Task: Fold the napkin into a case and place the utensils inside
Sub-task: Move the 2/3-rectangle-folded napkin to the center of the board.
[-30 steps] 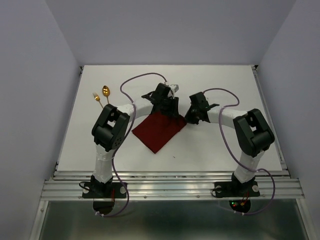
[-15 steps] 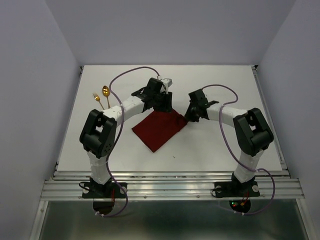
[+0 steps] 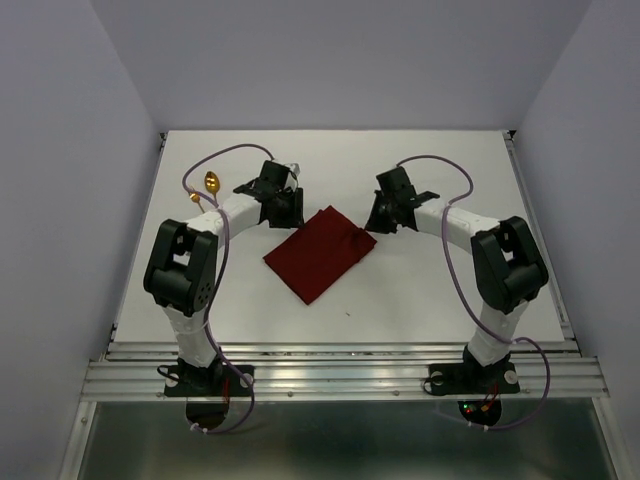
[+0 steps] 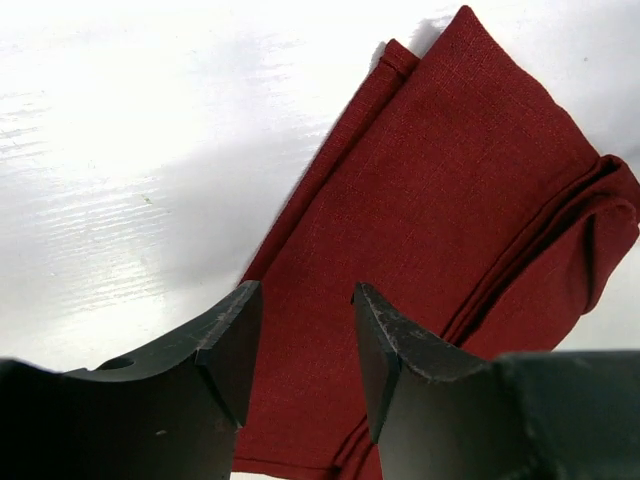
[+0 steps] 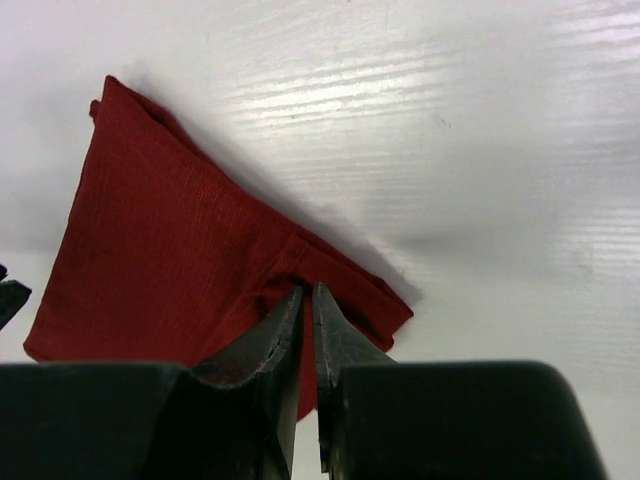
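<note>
Napkin (image 3: 320, 252): dark red cloth, folded into a layered oblong. It lies flat and skewed at the middle of the table (image 3: 440, 295), one corner pointing to the near edge. The left wrist view shows the napkin (image 4: 440, 230) with stacked folded edges along its right side. In the right wrist view the napkin (image 5: 170, 260) has a small raised ridge at one edge.

Right gripper (image 3: 378, 222): at the napkin's far right corner. In its own view the right gripper (image 5: 305, 300) has its jaws nearly together, only a thin slit between them. The tips sit at the cloth ridge, and red shows through the slit. Cannot tell whether any cloth is pinched.

Left gripper (image 3: 282, 205): just beside the napkin's far left edge. In its own view the left gripper (image 4: 305, 300) has its jaws well apart with nothing between them, above the cloth.

Spoon (image 3: 211, 182): gold bowl visible on the far left of the table, near the left arm and well apart from the napkin.

Surface: white and glossy, with faint streaked reflections and a few small dark specks. A ribbed metal rail (image 3: 340, 372) runs along the near edge, with both arm bases bolted to it.

Room: plain pale grey-lilac walls (image 3: 340, 60) enclose the table at the back and both sides. A purple cable (image 3: 445, 165) loops above each arm.
</note>
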Tool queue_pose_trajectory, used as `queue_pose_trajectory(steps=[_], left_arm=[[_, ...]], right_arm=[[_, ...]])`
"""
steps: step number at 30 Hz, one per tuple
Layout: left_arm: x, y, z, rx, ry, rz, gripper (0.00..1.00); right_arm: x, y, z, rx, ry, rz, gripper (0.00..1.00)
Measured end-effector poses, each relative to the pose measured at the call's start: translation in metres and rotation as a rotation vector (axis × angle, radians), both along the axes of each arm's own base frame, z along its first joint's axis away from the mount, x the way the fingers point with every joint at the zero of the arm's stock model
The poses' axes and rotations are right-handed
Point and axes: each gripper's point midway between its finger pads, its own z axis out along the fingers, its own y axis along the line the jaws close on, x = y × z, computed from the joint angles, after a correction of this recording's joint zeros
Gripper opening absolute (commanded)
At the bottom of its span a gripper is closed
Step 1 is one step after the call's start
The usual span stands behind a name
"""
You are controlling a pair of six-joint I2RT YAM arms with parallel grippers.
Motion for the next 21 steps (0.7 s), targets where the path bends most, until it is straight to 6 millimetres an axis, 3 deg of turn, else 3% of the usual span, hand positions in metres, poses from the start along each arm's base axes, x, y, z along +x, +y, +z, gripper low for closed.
queue_pose_trajectory(steps=[7,13,17,21], left_arm=[[-0.004,0.010,-0.006,0.016,0.010,0.029,0.51],[-0.008,0.017,-0.018,0.010,0.027,0.061,0.49],[-0.023,0.020,-0.036,0.004,0.072,0.074,0.47],[-0.026,0.015,-0.036,-0.040,0.062,0.082,0.45]], right_arm=[[-0.019,-0.009,0.019,0.013,-0.026,0.000,0.14],[-0.032,-0.014,0.005,-0.003,0.018,0.004,0.14],[-0.038,-0.013,0.000,0.005,0.041,0.022,0.14],[-0.040,-0.010,0.001,0.016,0.045,0.038,0.14]])
